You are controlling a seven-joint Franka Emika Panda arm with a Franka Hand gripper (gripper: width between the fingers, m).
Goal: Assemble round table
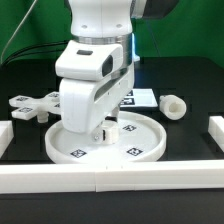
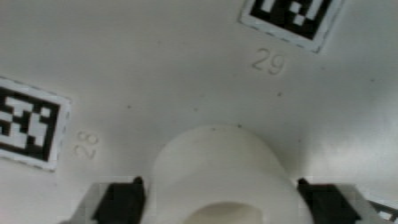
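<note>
The large round rimmed disc (image 1: 140, 143) lies flat on the table at the front, with several tags on its face. My gripper (image 1: 108, 128) reaches down onto its centre. In the wrist view a white rounded stub (image 2: 217, 170) rising from the disc (image 2: 160, 70) fills the gap between my two dark fingers (image 2: 123, 196), which press against its sides. The short thick cylinder post (image 1: 172, 105) lies on its side on the exterior view's right. The cross-shaped piece (image 1: 35, 103) lies on the exterior view's left, behind the disc.
A long white border rail (image 1: 100, 176) runs along the front, close to the disc's rim, with side rails at the exterior view's left (image 1: 5, 134) and right (image 1: 215, 130). The marker board (image 1: 138, 98) lies behind the arm.
</note>
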